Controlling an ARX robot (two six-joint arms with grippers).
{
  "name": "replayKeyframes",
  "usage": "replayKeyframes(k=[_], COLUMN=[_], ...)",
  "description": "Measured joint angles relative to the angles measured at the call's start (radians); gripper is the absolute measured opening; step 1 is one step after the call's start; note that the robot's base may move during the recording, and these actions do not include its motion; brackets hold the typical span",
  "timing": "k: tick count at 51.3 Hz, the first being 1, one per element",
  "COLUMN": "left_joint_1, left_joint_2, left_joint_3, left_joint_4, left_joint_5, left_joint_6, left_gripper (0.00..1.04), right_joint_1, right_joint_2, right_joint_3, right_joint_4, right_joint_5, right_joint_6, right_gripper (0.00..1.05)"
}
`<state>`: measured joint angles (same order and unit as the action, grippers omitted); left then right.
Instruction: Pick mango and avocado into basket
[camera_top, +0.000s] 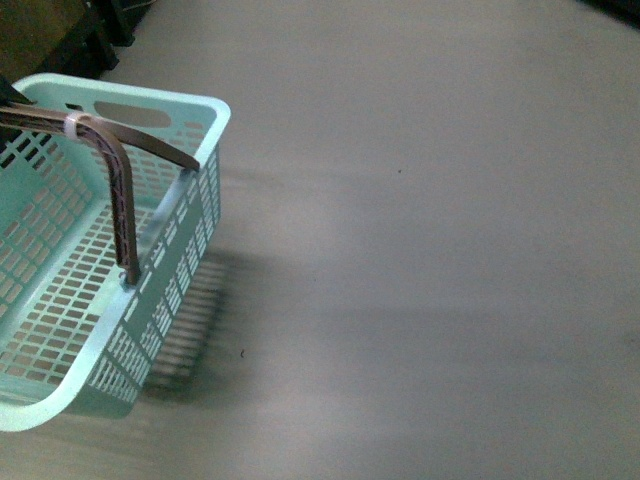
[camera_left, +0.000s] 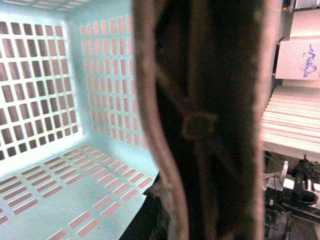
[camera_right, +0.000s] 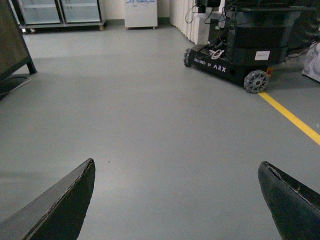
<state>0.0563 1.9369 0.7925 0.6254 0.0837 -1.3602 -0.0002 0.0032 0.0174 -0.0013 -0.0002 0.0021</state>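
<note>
The turquoise basket (camera_top: 150, 290) hangs at the left of the front view, above the grey floor (camera_top: 430, 250). Its two brown handles (camera_top: 120, 200) are raised together. In the left wrist view the handles (camera_left: 210, 120) fill the middle, with the basket's slotted inside (camera_left: 65, 165) behind them. My left gripper (camera_left: 195, 200) is shut on those handles and is mostly hidden by them. The part of the basket that shows holds nothing. My right gripper (camera_right: 177, 200) is open over bare floor, with nothing between its dark fingers (camera_right: 65, 205). The mango and the avocado are out of view.
Another wheeled robot base (camera_right: 235, 55) stands at the far right of the right wrist view, beside a yellow floor line (camera_right: 292, 117). Glass-door cabinets (camera_right: 60, 12) line the back wall. Dark furniture (camera_top: 60, 40) is behind the basket. White stacked boards (camera_left: 292, 115) are beside it.
</note>
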Motion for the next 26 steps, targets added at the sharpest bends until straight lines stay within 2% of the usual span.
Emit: replayKeyframes(k=[15,26], left_joint_1=[0.011,0.016], left_joint_2=[-0.418,-0.71], left_joint_3=[-0.159,-0.178], left_joint_4=[-0.225,-0.414], left_joint_5=[0.001,-0.007], left_joint_6=[-0.043,-0.076], left_gripper=[0.04,0.04], right_joint_1=[0.0,0.0], right_joint_2=[0.0,0.0], right_joint_3=[0.0,0.0], right_joint_4=[0.0,0.0], right_joint_5=[0.0,0.0], right_joint_6=[0.0,0.0], right_gripper=[0.96,0.96])
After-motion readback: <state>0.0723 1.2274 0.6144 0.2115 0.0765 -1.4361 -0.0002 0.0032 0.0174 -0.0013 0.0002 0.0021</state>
